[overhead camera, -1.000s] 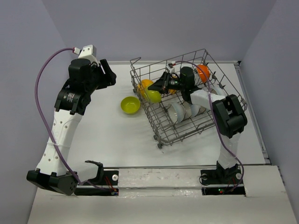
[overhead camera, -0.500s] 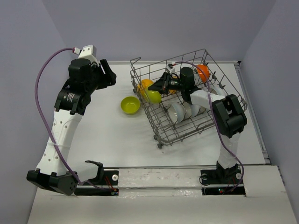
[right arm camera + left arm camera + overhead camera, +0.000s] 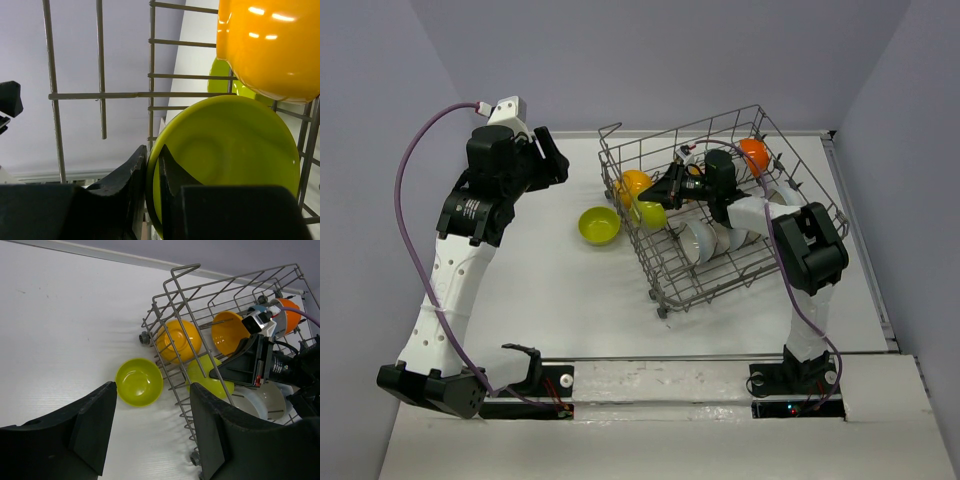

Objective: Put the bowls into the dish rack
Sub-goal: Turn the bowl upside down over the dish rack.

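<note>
Rim of 1 lime bowl [image 3: 225, 155] sat clenched in the right hand [image 3: 152, 159] inside the dish rack [image 3: 740, 265], while the left hand [image 3: 152, 386] hung released at upper left.

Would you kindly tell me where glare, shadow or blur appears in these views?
Right wrist: white glare spots on the orange bowl; right gripper's fingers dark, soft. Left wrist: even light, left gripper's fingers underexposed. Top external: diffuse light, faint shadows on the table.

The right arm [image 3: 752, 212] hides part of the white bowls [image 3: 698, 242]. In the right wrist view the orange bowl [image 3: 270, 45] runs off-frame, and the fingers [image 3: 125, 185] cover the lower rim of the lime bowl [image 3: 225, 150].
</note>
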### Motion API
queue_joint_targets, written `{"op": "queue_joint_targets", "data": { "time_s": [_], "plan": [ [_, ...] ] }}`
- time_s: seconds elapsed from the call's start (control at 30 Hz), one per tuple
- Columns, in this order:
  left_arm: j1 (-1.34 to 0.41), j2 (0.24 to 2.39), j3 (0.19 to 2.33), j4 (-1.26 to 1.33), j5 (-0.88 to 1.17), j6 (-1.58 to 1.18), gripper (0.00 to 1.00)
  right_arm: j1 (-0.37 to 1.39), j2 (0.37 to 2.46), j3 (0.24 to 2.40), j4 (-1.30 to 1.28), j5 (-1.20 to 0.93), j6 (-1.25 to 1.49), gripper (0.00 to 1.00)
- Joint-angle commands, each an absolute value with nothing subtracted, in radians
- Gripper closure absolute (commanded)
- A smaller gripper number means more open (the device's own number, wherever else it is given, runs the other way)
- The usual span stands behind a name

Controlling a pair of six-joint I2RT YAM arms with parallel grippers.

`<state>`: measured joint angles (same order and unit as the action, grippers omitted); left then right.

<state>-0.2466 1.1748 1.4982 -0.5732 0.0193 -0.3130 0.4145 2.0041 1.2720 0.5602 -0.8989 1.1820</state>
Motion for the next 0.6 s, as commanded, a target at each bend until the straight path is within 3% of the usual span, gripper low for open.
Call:
{"op": "queue_joint_targets", "data": {
  "time_s": [0.0, 0.2, 0.43, 0.57],
  "plan": [
    [-0.241, 1.152, 1.493, -0.545, 0.032, -0.313, 0.31, 0.425, 2.008, 1.272, 0.597, -0.916, 1.184, 0.99],
    [-0.241, 1.151, 1.491, -0.546, 0.034, -0.311, 0.31, 0.425, 2.011, 1.276, 0.536, -0.9, 1.148, 0.99],
    [-0.241, 1.15, 1.491, -0.546, 0.034, -0.311, 0.31, 0.425, 1.996, 1.307, 0.391, -0.851, 1.036, 0.81],
    [-0.241, 1.15, 1.491, -0.545, 0.035, -0.311, 0.31, 0.425, 1.993, 1.315, 0.354, -0.83, 1.009, 0.76]
  ]
}}
